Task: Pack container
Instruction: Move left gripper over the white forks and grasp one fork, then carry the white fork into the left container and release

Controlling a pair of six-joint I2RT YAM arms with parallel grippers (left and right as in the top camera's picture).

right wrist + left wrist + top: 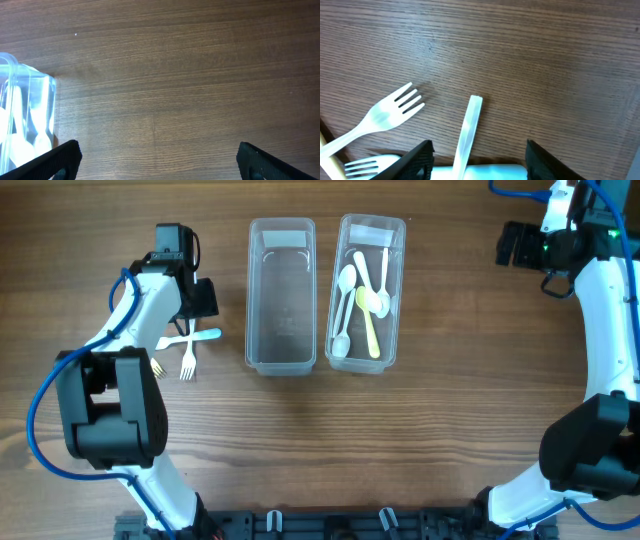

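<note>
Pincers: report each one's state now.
Left pincer: open, straddling a white utensil handle, not gripping it.
Right pincer: open, holding nothing.

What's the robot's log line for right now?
left claw open astride utensil handle | right claw open over table | spoons in right bin | left bin empty

No readable text, labels, numbers, or signs
</note>
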